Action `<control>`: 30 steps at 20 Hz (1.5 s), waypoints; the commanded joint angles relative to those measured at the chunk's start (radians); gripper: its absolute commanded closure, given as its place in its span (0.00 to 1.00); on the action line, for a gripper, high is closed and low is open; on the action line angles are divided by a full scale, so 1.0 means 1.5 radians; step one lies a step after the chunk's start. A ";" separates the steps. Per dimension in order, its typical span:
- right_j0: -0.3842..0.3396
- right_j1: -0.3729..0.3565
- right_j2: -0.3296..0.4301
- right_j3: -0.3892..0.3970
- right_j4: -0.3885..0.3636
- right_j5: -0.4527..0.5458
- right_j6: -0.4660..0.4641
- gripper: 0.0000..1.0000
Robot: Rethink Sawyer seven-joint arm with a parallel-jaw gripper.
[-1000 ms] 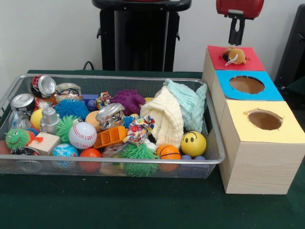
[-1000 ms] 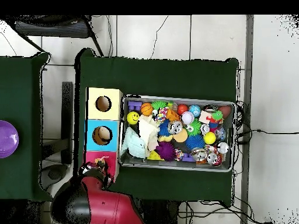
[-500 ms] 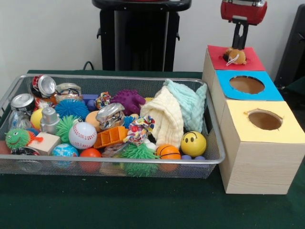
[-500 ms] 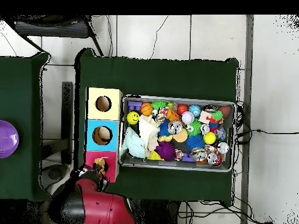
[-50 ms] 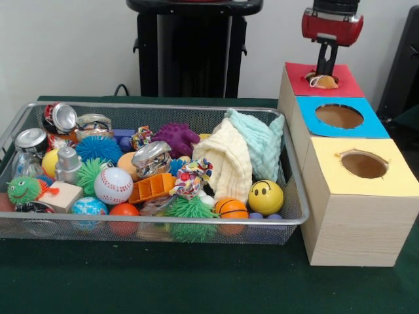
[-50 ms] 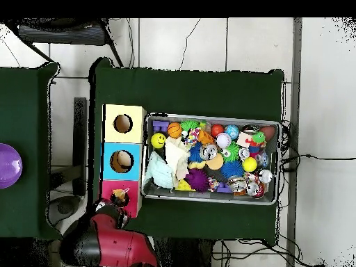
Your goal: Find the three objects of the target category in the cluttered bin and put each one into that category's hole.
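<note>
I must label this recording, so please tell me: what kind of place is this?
Probably a robotics lab test bench: a green-covered table, a wire bin crammed with toys, a wooden sorting box with colour-coded holes, and loose cables on the floor.

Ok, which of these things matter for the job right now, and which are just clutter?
Job: gripper, tan corded toy at the red box hole, mesh bin.
Probably clutter: blue box, yellow box, baseball, smiley ball, cloths.
</note>
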 commanded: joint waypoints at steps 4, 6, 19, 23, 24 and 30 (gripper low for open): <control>-0.043 0.152 0.092 -0.039 0.026 -0.171 0.196 1.00; -0.043 0.141 0.093 -0.033 0.033 -0.160 0.192 1.00; -0.021 -0.003 0.052 -0.005 0.068 0.029 0.145 1.00; -0.025 -0.037 0.050 -0.007 0.060 0.071 0.141 1.00; -0.027 -0.043 0.048 -0.009 0.058 0.077 0.138 1.00; -0.056 -0.060 0.055 -0.019 0.043 0.095 0.117 1.00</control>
